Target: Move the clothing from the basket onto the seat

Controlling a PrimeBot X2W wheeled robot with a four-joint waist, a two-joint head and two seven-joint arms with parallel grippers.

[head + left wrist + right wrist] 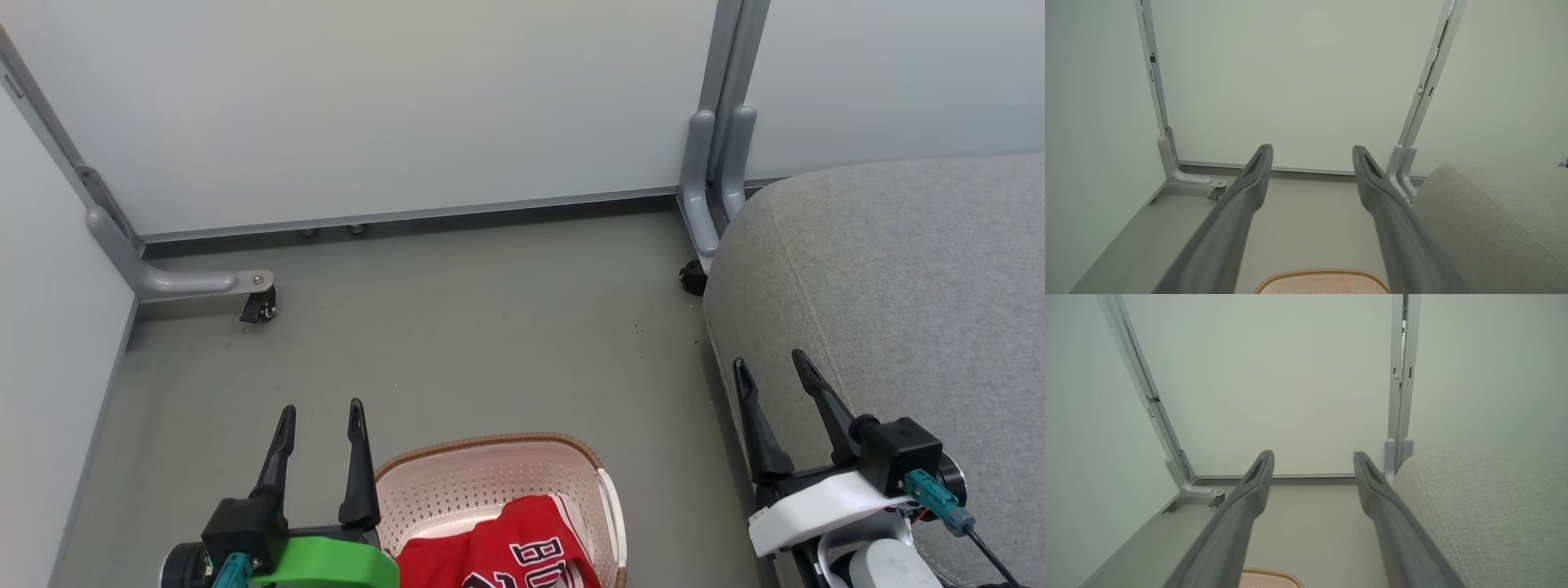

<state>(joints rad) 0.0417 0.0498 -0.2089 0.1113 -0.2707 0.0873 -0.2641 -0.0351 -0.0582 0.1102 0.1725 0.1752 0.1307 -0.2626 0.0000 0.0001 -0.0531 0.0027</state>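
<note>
**In the basket at my feet: red kit waiting, both jaws spread and empty**

Here we go. The clothing (pixel 522 551) lies crumpled in the basket (pixel 490 445), low between my arms. It's red with dark lettering and white trim, partly cut off at the head view's bottom edge. My left jaws hover just beside the rim, my right jaws near the seat (pixel 898 286). The danger is a shallow pinch that grabs one layer, so the fabric trails, snags the rim or drops onto the floor (pixel 457 327).
</note>
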